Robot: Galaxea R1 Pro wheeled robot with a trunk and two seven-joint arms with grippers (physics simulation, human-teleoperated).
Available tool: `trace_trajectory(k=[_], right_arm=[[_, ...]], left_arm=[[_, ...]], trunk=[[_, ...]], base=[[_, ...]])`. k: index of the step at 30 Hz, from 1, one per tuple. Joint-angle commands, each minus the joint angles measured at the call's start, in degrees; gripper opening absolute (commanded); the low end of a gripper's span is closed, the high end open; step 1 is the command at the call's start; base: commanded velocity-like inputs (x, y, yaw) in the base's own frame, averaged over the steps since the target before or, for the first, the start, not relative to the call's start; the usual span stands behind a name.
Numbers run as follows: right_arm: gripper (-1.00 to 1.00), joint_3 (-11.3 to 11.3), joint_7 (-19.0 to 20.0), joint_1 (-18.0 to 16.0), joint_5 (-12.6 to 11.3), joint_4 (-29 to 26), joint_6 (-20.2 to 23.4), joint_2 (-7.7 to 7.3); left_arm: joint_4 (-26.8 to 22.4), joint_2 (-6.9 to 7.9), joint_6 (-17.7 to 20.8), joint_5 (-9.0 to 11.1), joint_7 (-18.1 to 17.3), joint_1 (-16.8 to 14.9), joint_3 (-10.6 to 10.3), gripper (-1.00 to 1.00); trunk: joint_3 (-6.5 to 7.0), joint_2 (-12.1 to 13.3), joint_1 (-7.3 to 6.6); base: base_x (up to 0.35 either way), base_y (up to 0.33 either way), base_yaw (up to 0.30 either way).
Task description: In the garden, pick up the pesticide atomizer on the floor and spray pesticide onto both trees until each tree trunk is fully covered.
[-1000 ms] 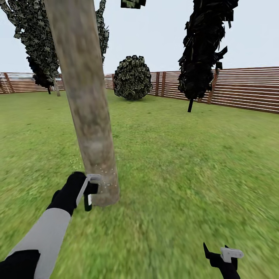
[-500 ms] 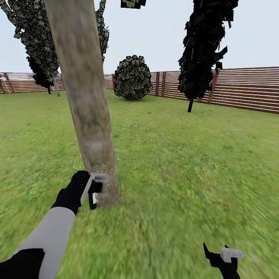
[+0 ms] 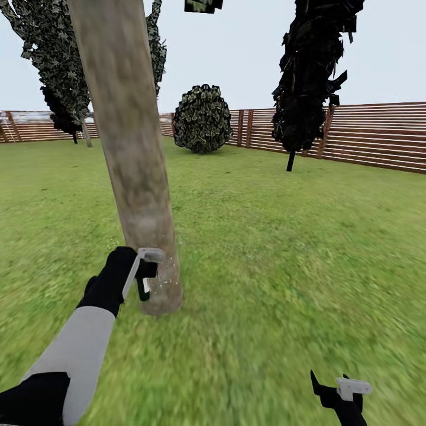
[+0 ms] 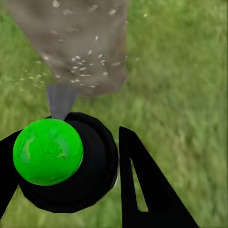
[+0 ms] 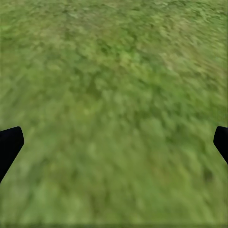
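Observation:
A thick mottled grey-brown tree trunk [image 3: 133, 165] rises just ahead on the left, and the left wrist view shows its base [image 4: 76, 38] close up. My left gripper [image 3: 145, 275] is shut on the pesticide atomizer [image 3: 144, 290], held against the trunk's foot. From the wrist, the atomizer [image 4: 90, 166] has a bright green round cap and a grey nozzle facing the bark, with a black finger [image 4: 142, 190] on each side of it. White pesticide specks [image 4: 85, 71] dot the bark and drift around it. My right gripper [image 3: 343, 390] hangs open low over grass, fingertips [image 5: 9, 147] far apart.
Green lawn [image 3: 284, 236] spreads all round. A brown slat fence [image 3: 373, 136] closes the back. A round bush [image 3: 202, 118] and a tall dark thin-stemmed tree [image 3: 307, 77] stand before it. Another leafy tree [image 3: 59, 71] stands far left.
My left gripper has lifted the atomizer a little higher up the trunk's base, still spraying. The right arm and the camera have stayed put.

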Motion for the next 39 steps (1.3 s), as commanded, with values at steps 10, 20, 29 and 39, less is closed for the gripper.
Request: trace_trajectory(k=[10, 20, 29, 39], right_arm=[[1.0, 0.0, 0.0, 0.0, 0.0, 0.0, 0.02, 0.0], [1.0, 0.0, 0.0, 0.0, 0.0, 0.0, 0.01, 0.0], [1.0, 0.0, 0.0, 0.0, 0.0, 0.0, 0.03, 0.0], [1.0, 0.0, -0.08, 0.0, 0.0, 0.76, 0.03, 0.0]], left_arm=[[-0.34, 0.49, 0.03, 0.34, -0.01, -0.11, -0.16, -1.0], [-4.91, 2.6, 0.06, 0.07, -0.01, -0.07, 0.22, -1.0], [-6.46, 2.35, 0.06, 0.39, -0.01, -0.16, -0.07, -1.0], [-6.52, 9.57, 0.11, 0.36, -0.01, -0.21, 0.23, -1.0]], trunk=[[0.0, 0.0, 0.0], [0.0, 0.0, 0.0], [0.0, 0.0, 0.0], [0.0, 0.0, 0.0]], base=[[-0.003, -0.002, 0.0], [-0.071, -0.042, 0.0], [0.0, 0.0, 0.0], [0.0, 0.0, 0.0]])
